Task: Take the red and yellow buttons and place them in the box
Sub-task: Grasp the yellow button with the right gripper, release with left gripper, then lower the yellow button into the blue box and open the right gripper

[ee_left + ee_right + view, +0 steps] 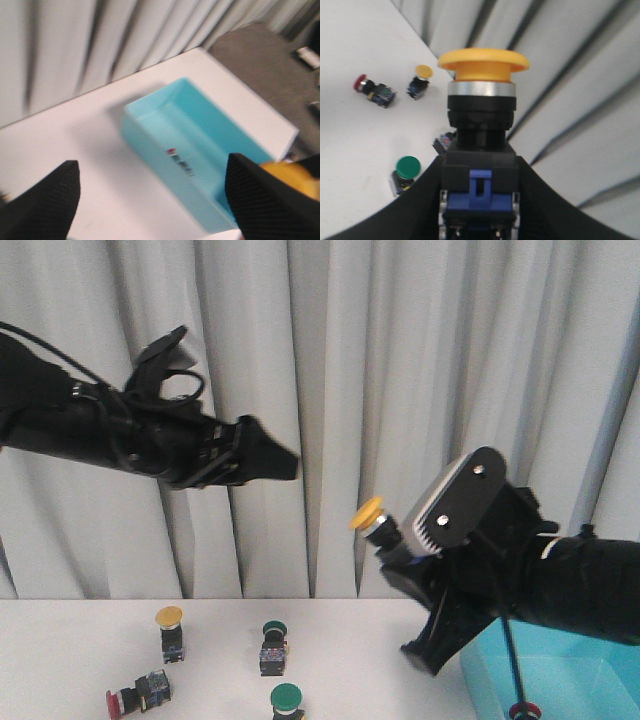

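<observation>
1. Above the near corner of the box (560, 680), the right claw (392, 540) was raised off the surface (60, 660), clamped on the dark body of a yellow button (367, 512) whose cap pointed up and to the left, toward the curtain (400, 360).
2. From the right wrist view, that held button (482, 95) stood straight out between the fingers (540, 200), its blue-tabbed block seated between them.
3. High on the left, the left claw (275, 462) hung in the air well above the surface; its fingers (40, 205) stood spread apart with nothing between them.
4. Inside the box lay one red button (520, 710), near the middle of the left wall.
5. On the surface to the left remained a second yellow button (170, 632) standing upright, a red one (135, 695) lying on its side, and two green-capped switches (273, 645), (287, 700).
</observation>
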Robot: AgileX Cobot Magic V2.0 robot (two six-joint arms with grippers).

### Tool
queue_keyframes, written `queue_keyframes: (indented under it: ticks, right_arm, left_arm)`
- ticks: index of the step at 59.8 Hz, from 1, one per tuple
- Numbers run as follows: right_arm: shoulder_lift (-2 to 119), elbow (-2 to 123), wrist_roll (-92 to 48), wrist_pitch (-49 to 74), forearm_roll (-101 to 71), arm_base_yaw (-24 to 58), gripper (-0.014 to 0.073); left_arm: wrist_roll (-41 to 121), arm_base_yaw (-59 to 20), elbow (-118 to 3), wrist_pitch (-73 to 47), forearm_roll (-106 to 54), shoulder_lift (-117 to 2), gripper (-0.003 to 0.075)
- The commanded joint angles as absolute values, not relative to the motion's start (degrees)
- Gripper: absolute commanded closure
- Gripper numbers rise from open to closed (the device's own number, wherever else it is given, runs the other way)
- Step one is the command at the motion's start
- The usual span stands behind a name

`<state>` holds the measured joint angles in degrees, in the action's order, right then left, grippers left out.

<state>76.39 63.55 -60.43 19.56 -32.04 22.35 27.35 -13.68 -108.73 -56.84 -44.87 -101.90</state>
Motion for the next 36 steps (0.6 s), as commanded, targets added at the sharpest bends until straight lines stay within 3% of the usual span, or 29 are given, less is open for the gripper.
queue_keyframes:
  ticks: [1, 10, 29, 36]
  right_arm:
    - [73.77, 65.41, -57.99, 15.64, -32.58, 18.3, 0.0515]
    - [73.62, 65.41, -51.34, 13.48, -32.63, 10.49, 0.0515]
    - [74.28, 65.41, -44.4, 15.64, -32.58, -4.69, 0.0515]
    - [76.2, 65.41, -44.4, 18.57, -32.12, -6.64, 0.0515]
  left_arm:
    - [27.52, -10.73, -110.41, -59.45, -42.27, -98.86, 0.0155]
    - [27.58, -6.48, -110.41, -66.96, -38.27, -98.86, 0.0262]
    - [29.51, -1.9, -110.41, -70.08, -38.03, -98.86, 0.0731]
    - [29.88, -1.89, -110.41, -70.13, -37.38, -98.86, 0.0727]
